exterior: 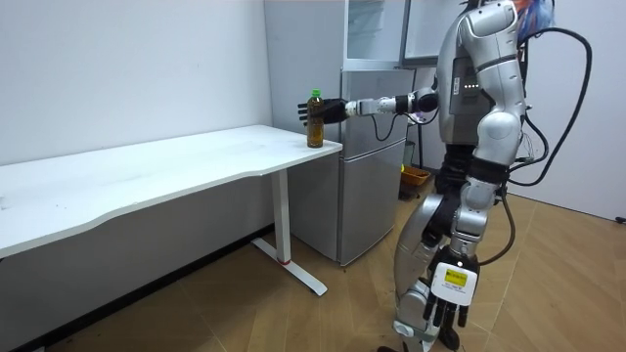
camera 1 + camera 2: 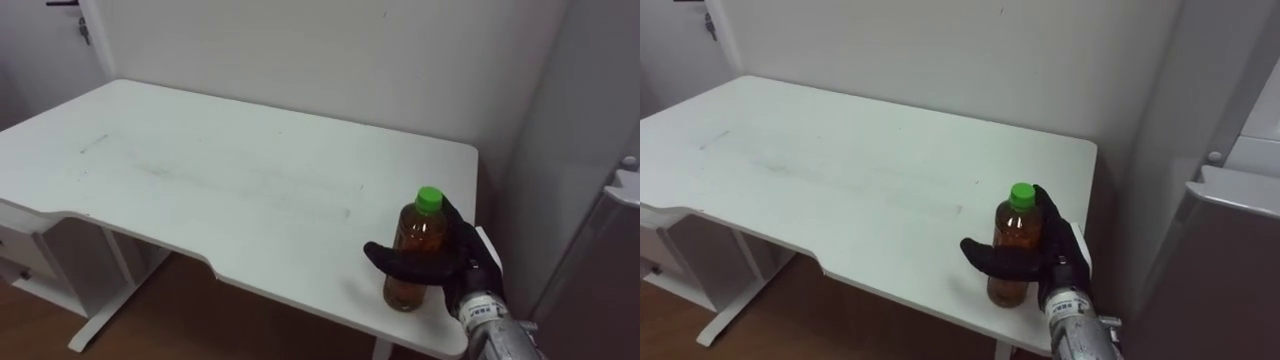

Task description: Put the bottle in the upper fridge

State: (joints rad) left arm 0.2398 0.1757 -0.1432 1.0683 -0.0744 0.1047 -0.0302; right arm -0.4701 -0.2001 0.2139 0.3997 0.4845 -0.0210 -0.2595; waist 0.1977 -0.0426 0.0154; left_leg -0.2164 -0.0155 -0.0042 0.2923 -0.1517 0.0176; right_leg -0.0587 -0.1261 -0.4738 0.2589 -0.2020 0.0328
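Left eye view has the right hand point(image 2: 466, 262) coming in from the lower right, its dark fingers and thumb open around the middle of the bottle point(image 2: 417, 250), with the thumb crossing the front of the bottle and the fingers held out straight behind it. The bottle stands upright, holds amber liquid and carries a green cap point(image 2: 429, 199). Its base rests on the white table point(image 2: 200, 170), close to the table's right end and near the front edge. The rest of the tabletop stretches away to the left, with a pale wall point(image 2: 300, 50) behind it. Just past the table's right end stands the grey fridge point(image 1: 372, 186). In the room view the robot stands upright on the wooden floor point(image 1: 567, 284) in front of the fridge, its right arm stretched out level toward the table corner. The left hand point(image 1: 445, 311) hangs low beside its leg, fingers loose and holding nothing.
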